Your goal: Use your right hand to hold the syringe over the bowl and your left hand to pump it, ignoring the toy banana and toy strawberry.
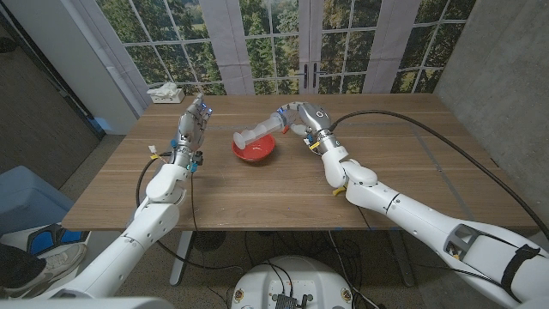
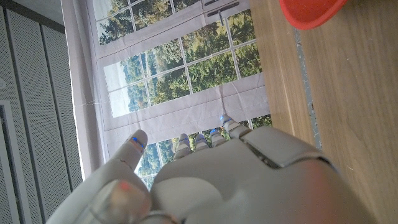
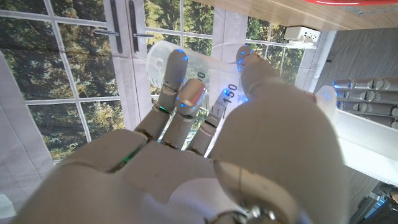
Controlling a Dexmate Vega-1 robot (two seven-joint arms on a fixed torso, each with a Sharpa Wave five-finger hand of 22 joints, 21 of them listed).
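Observation:
A clear syringe (image 1: 256,135) hangs slanted over the red bowl (image 1: 255,153) in the middle of the table. My right hand (image 1: 296,116) grips its barrel from the right. In the right wrist view my fingers (image 3: 180,93) wrap around the clear barrel (image 3: 214,93), marked 150. My left hand (image 1: 193,120) is raised left of the bowl, fingers stretched forward and holding nothing, a short way from the syringe's near end. In the left wrist view that hand (image 2: 217,180) shows with its fingers extended, and the bowl's rim (image 2: 311,9) lies off to one side.
A small white box (image 1: 165,93) sits at the table's far left corner. Bare wood (image 1: 283,197) stretches in front of the bowl and off to the right. A black cable (image 1: 403,120) runs across the table behind my right arm. Windows stand behind the table.

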